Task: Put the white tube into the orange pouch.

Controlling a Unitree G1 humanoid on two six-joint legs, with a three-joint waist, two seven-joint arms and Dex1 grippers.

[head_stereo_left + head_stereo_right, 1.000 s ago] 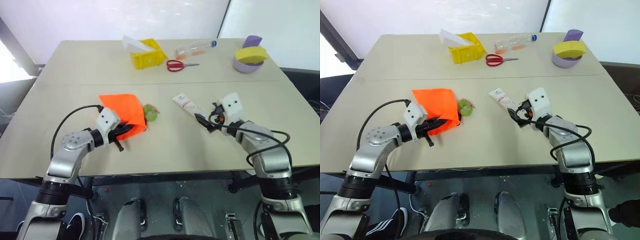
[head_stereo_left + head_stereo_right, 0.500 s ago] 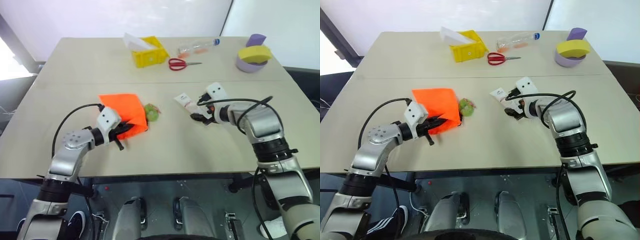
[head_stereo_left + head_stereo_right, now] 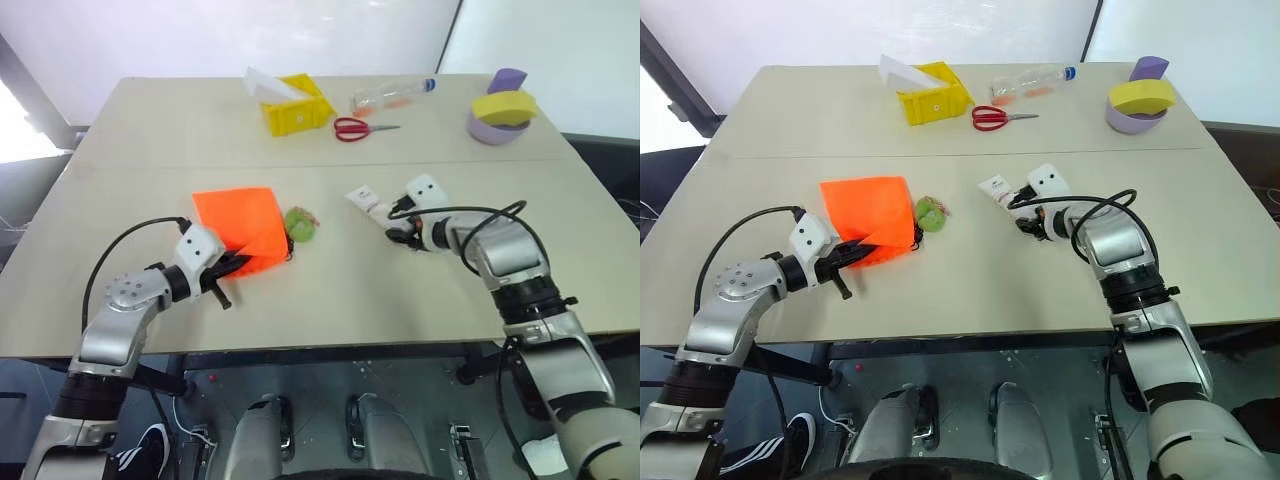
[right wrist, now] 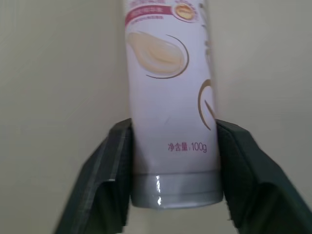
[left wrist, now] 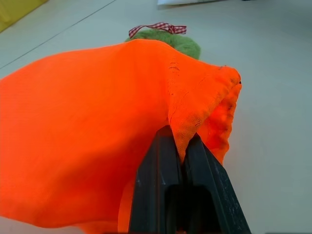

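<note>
Small white plastic squeeze tube (image 4: 168, 92) flat on worktop (image 3: 330, 290); right gripper (image 4: 168, 185) fingers hug its cap end; light, soft, slippery; left gripper (image 5: 181, 156) pinches orange fabric pouch (image 5: 83, 122) rim

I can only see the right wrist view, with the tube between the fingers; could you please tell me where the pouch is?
Observer: The pouch lies on the table to the robot's left of the tube, with a green bobble between them.
Operator: Thank you. Is the other arm holding it?
Observer: Yes, the left gripper is shut on a fold at the pouch's edge.
Operator: Is anything else lying close to the tube?
Observer: Only the green bobble. The scissors, a yellow box and a bottle lie farther back on the table.
</note>
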